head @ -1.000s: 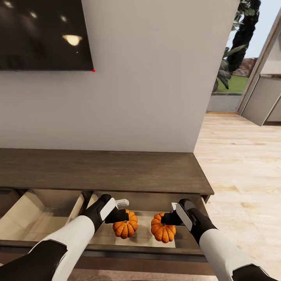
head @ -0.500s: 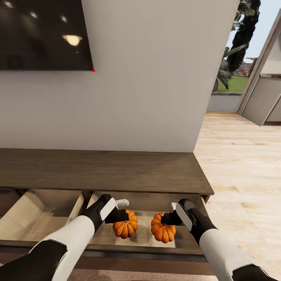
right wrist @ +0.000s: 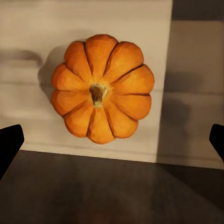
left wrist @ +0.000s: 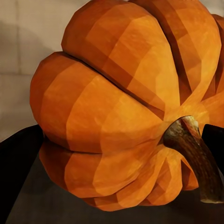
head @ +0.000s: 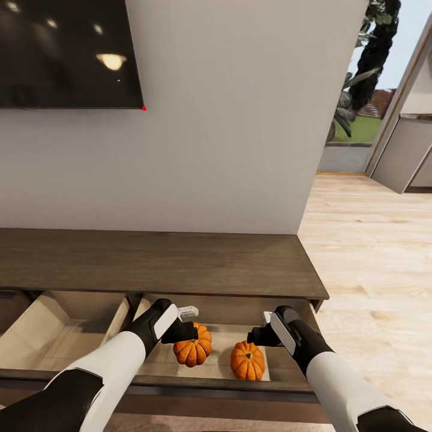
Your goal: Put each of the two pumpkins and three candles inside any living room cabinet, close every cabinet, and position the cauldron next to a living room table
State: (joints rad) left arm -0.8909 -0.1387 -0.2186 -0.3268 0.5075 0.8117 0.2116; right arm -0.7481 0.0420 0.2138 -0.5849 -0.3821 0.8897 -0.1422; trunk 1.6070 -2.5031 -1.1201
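- Left arm: white forearm, black wrist, reaches forward and inward from lower left of head view.
- Left tool [head: 191, 329]: pointed inward and down, clamped on left pumpkin [head: 193, 347]; dark fingertips [left wrist: 18, 158] press both flanks in left wrist view.
- Right arm: white forearm, black wrist, reaches forward and inward from lower right, mirroring left.
- Right tool [head: 257, 337]: spread wide, holding nothing; dark fingertips [right wrist: 10, 142] sit at opposite edges of right wrist view.
- Right pumpkin [right wrist: 102, 88]: apart from right tool, lying free between and past the fingertips, stem up.
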